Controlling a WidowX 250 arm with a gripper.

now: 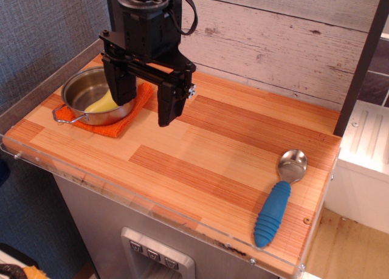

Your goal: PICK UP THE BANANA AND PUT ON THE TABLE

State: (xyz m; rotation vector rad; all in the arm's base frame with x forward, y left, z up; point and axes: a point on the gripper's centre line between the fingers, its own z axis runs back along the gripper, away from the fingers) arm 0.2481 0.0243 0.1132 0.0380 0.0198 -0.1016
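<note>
At the far left corner of the table [200,151], in the single view, a steel pot [97,98] sits on an orange cloth [124,124], and the banana [103,102] lies inside the pot against its right wall. Only part of it shows, since one black finger of the gripper [148,104] hangs in front of it. The visible piece runs on a slant from near-left to far-right; I cannot tell where its tip ends.

The gripper hangs with its fingers spread wide and nothing between them, the left finger over the pot's right side, the right finger out over bare wood. So the banana lies just left of the gripper's centre and below it. By my judgement the coming move needs a small shift left, then a descent into the pot with the fingers straddling the banana's short width.

A blue-handled spoon [279,200] rests well apart, near the right edge.

No brand, label or readable writing shows anywhere.
</note>
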